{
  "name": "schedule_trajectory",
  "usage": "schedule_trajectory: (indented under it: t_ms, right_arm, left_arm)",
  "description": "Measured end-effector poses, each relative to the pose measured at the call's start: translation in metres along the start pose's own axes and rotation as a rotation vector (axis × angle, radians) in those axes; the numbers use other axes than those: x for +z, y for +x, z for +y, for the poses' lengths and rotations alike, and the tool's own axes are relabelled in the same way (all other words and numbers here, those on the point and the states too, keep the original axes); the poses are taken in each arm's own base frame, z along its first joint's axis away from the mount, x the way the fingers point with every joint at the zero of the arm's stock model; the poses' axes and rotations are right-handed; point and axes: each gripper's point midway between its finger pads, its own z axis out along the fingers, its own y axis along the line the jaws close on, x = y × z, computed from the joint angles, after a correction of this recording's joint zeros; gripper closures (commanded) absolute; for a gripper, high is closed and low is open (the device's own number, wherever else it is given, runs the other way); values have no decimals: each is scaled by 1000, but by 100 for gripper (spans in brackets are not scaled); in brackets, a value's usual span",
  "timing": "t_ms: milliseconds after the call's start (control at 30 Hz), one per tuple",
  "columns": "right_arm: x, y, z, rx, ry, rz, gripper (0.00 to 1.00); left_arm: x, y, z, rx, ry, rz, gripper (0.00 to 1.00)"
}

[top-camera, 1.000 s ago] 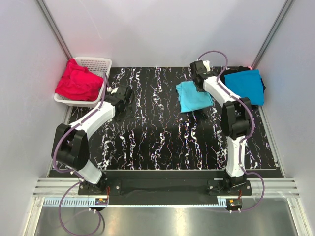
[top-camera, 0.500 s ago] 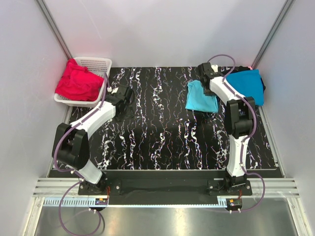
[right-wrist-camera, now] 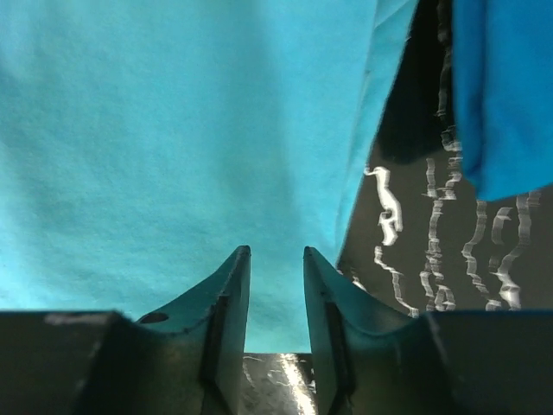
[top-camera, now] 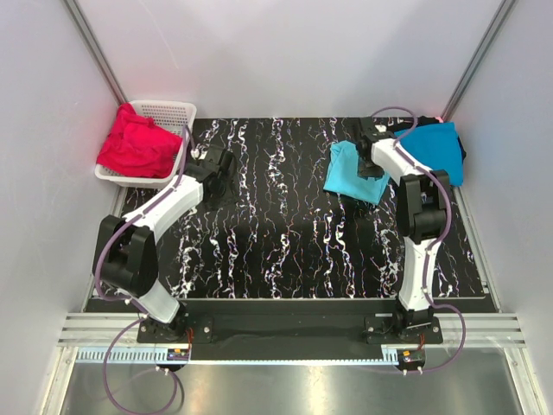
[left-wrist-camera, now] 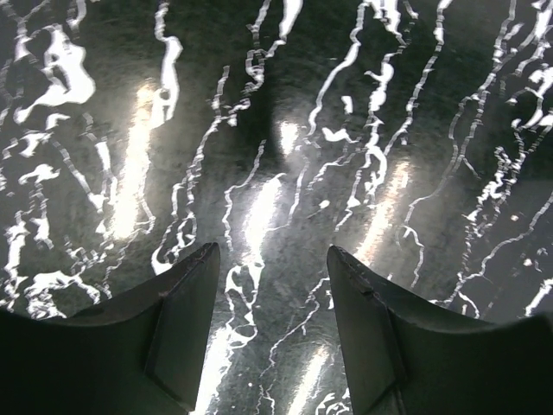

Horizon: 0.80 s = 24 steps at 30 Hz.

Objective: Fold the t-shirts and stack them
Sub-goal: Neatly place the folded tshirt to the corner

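Black marbled table (top-camera: 285, 246) fills the floor of a white-walled cell. Right gripper (right-wrist-camera: 275, 256) hangs just over the turquoise shirt (right-wrist-camera: 173, 130), its jaws a narrow gap apart with nothing between them. That shirt lies at the table's far right, beside the blue shirt (top-camera: 432, 149). Left gripper (left-wrist-camera: 272, 252) stands wider, empty, over bare table near the basket (top-camera: 173, 112) of red shirts (top-camera: 134, 145).
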Motion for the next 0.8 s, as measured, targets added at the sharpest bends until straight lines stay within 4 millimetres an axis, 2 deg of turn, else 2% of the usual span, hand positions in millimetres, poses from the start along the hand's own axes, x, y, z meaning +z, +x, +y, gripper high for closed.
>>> schedule_trajectory:
  t_ms: [100, 267, 367, 633, 800]
  right_arm:
    - [10, 7, -10, 91, -72, 36, 59]
    - [28, 31, -54, 287, -157, 109, 57]
    - [35, 38, -65, 347, -199, 119, 55]
    - [27, 34, -29, 364, -430, 84, 51]
    - [19, 26, -30, 389, -497, 43, 51]
  left_arm:
    - [3, 2, -7, 10, 28, 20, 42]
    - [7, 8, -15, 22, 66, 56, 41]
    - [7, 9, -19, 25, 89, 63, 41]
    - [6, 8, -24, 33, 117, 63, 41]
    - [6, 8, -24, 38, 118, 62, 41]
